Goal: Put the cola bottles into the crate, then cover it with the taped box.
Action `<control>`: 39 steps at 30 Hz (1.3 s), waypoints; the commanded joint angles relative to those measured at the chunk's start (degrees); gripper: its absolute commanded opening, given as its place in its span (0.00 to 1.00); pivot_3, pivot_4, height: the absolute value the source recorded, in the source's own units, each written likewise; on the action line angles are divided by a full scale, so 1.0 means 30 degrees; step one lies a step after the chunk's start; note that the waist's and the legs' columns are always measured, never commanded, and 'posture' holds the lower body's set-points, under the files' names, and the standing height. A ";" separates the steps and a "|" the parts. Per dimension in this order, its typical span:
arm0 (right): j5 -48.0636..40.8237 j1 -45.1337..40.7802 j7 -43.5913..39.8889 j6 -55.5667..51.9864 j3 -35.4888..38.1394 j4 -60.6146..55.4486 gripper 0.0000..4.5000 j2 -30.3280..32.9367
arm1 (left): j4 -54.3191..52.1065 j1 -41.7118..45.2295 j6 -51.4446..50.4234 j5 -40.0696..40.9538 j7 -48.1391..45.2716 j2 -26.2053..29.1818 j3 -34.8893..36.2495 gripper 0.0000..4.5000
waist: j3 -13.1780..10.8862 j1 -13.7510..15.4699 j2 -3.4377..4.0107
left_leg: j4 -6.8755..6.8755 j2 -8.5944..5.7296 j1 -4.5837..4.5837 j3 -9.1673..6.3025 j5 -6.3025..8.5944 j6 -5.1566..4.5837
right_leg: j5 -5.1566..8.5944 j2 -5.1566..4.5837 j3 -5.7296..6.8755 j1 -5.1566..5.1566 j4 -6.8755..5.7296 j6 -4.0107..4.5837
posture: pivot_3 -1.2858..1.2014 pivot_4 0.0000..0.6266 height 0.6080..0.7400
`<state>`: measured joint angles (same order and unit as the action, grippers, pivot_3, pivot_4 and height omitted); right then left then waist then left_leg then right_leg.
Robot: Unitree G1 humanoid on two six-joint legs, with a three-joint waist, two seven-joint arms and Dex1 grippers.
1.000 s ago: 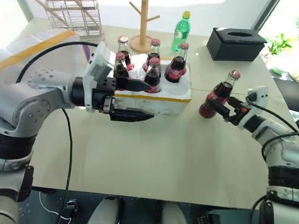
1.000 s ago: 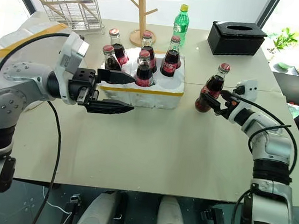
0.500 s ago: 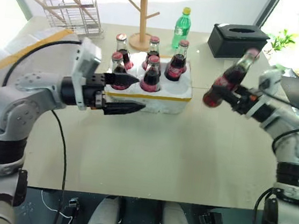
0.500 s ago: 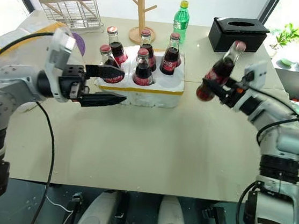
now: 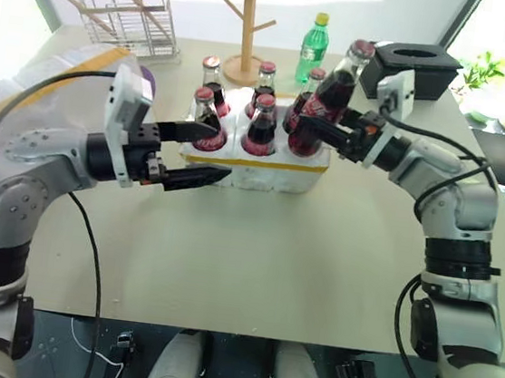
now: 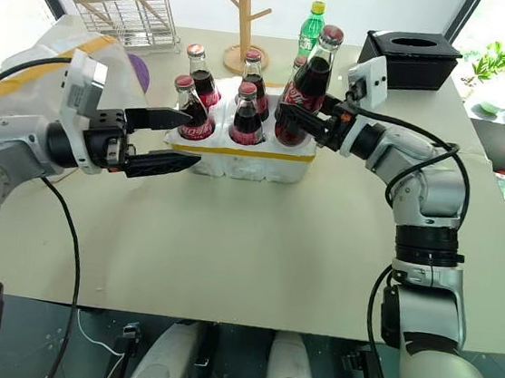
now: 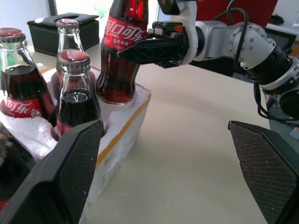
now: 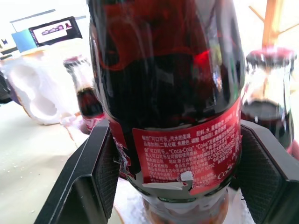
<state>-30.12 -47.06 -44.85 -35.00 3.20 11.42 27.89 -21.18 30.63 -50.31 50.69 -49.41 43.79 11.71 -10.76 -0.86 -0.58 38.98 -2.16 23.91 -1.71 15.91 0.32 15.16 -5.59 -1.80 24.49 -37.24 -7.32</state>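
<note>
The right gripper (image 5: 332, 130) is clamped on the lower body of the sixth bottle (image 5: 325, 100), which leans with its cap to the right, its base over the near right well of the crate (image 5: 264, 167) — from the left wrist view it looks just at the well's mouth, though whether it touches the foam I cannot tell. Five bottles (image 5: 262, 124) already stand in the other wells. Full glass, so it should be fairly heavy, rigid, smooth and breakable; a grip low across the labelled belly, as here, seems the sound place, not the thin neck. The well looks snug, so the bottle probably needs righting before it will drop in, and the neighbours stand close on the left and far sides. The left gripper (image 5: 197, 154) hangs wide open just beside the crate's near left corner, empty. The taped box (image 5: 60, 76) lies at the far left. The near half of the table (image 5: 272, 255) offers room for moving.
</note>
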 commanded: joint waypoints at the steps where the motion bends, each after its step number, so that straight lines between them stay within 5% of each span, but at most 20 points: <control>1: 0.0657 -0.0982 -0.0302 0.0985 -0.0219 0.0158 0.61 -0.0251 | -0.0968 -0.0122 0.0309 0.0482 0.0392 0.0143 0.0777 1.00 | 0.0000 -0.0049 0.0000 | -0.0006 0.0001 0.0005 -0.0001 -0.0015 0.0027 | 0.0000 0.0001 0.0001 0.0007 0.0000 0.0000 | 0.52 0.24 1.00; 6: 0.2090 -0.0489 -0.0641 0.1602 -0.1300 0.1320 0.61 -0.0396 | -0.1194 -0.0568 0.0306 0.0679 0.0688 0.0293 0.1099 1.00 | 0.0000 -0.0088 0.0001 | -0.0011 0.0003 0.0012 0.0001 -0.0018 0.0033 | 0.0000 0.0001 0.0002 0.0018 0.0002 0.0000 | 0.52 0.24 1.00; 10: 0.2538 0.0133 -0.0717 0.1529 -0.1654 0.1374 0.99 -0.0616 | -0.1185 -0.0677 0.0242 0.0851 0.0765 0.0483 0.1252 1.00 | 0.0003 -0.0077 -0.0005 | -0.0008 0.0003 0.0007 -0.0001 -0.0020 0.0035 | 0.0000 0.0003 0.0003 0.0008 0.0000 0.0000 | 0.52 0.24 1.00; 16: 0.1552 0.0907 -0.1240 0.0471 -0.0271 -0.1112 0.99 0.0642 | -0.1617 -0.1519 -0.0374 0.1731 0.0223 0.1965 0.2377 1.00 | 0.0003 -0.0036 -0.0005 | 0.0002 0.0003 0.0008 -0.0006 -0.0019 0.0034 | 0.0000 0.0002 0.0004 0.0003 0.0000 0.0000 | 0.52 0.24 1.00; 25: -0.2382 0.3258 -0.5714 -0.2732 0.3417 -0.6065 0.99 0.7244 | -0.3408 -0.7789 -0.4106 0.4678 -0.2042 0.6634 1.2321 1.00 | -0.0002 -0.0079 0.0003 | -0.0019 0.0019 -0.0003 -0.0007 0.0051 -0.0085 | 0.0005 -0.0004 0.0010 -0.0014 0.0035 0.0008 | 0.52 0.24 1.00; 32: -0.8253 0.3337 -0.7349 -0.4989 0.5332 -0.9650 0.99 0.7795 | -0.2093 -1.7700 -0.3317 -0.1307 -0.7933 0.7180 2.0506 1.00 | -0.0014 -0.0151 0.0020 | -0.0068 0.0066 -0.0139 0.0058 0.0053 -0.0089 | 0.0014 0.0005 0.0016 -0.0113 0.0048 0.0023 | 0.52 0.24 1.00; 39: -0.9730 0.2441 -0.6996 -0.5292 0.3912 -1.0370 0.99 0.6803 | 0.8289 -2.0052 0.3597 -0.7607 -1.2077 1.0804 1.9082 1.00 | -0.0004 0.0100 0.0007 | -0.0084 0.0063 -0.0192 0.0020 0.0053 -0.0075 | 0.0085 -0.0088 0.0106 -0.0129 0.0110 0.0161 | 0.52 0.24 1.00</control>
<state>-57.79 -38.19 -66.12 -51.42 14.92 -19.00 48.30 -4.15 -29.51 -46.34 32.80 -81.88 72.79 70.82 -10.78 -0.56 -0.56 38.73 -2.03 23.34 -1.64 16.07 0.10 15.41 -5.94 -1.48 24.11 -36.91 -6.83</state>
